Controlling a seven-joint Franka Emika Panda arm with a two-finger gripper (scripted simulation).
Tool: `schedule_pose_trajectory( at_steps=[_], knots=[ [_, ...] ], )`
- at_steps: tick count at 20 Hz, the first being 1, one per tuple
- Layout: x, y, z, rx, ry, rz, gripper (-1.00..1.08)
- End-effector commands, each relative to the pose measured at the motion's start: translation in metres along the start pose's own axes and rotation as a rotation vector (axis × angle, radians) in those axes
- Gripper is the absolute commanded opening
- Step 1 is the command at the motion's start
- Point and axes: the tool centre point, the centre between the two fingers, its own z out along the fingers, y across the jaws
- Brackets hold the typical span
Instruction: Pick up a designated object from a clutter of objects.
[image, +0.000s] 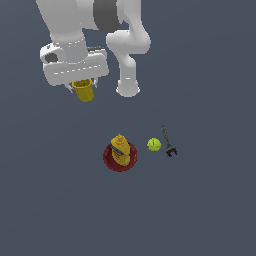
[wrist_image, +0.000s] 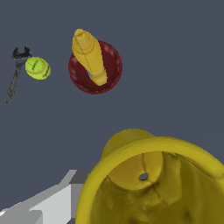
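The small yellow cup (image: 83, 90) hangs high above the floor at the exterior view's upper left. My gripper (image: 82, 86) is shut on its rim, and the white hand hides most of the fingers. In the wrist view the cup (wrist_image: 151, 183) fills the foreground with its hollow inside showing, and one grey finger (wrist_image: 52, 201) lies beside it. The remaining clutter sits on the floor well below the cup and apart from it.
A yellow mustard bottle (image: 120, 148) stands in a dark red round bowl (image: 111, 161). To the exterior view's right of the bowl lie a yellow-green tennis ball (image: 154, 144) and a thin black clamp-like tool (image: 169, 143). The arm's white base (image: 128, 85) stands behind.
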Motion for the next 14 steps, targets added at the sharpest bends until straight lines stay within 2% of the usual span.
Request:
schedule_pose_trajectory(
  at_steps=[1,8,14],
  knots=[
    [-0.002,-0.006,-0.018,0.000,0.000,0.000,-1.00],
    [-0.005,-0.014,-0.049,0.001,0.001,-0.001,-1.00],
    [-0.005,-0.016,-0.058,0.002,0.001,-0.002,-1.00]
  ],
)
